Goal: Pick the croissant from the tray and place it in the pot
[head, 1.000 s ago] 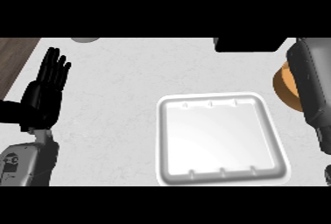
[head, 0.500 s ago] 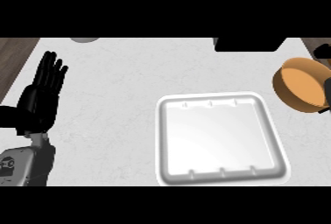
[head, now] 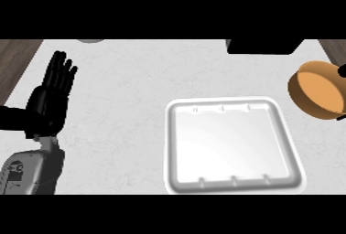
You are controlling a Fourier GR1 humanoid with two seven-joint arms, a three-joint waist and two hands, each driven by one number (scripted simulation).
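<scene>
Nearest the viewer, at lower left, a grey forearm leads up to the left hand (head: 49,98), black, held flat with its fingers straight, released and pointing away, resting over the pale, faintly marbled counter (head: 128,151). Right of it lies the tray (head: 177,151), a white, glossy rectangle with rounded corners, a raised rim and a bare floor. Farther right, at the edge, sits the pot (head: 312,89), round, with an orange interior and wall. No croissant can be seen, and only a black bit of the right hand.
</scene>
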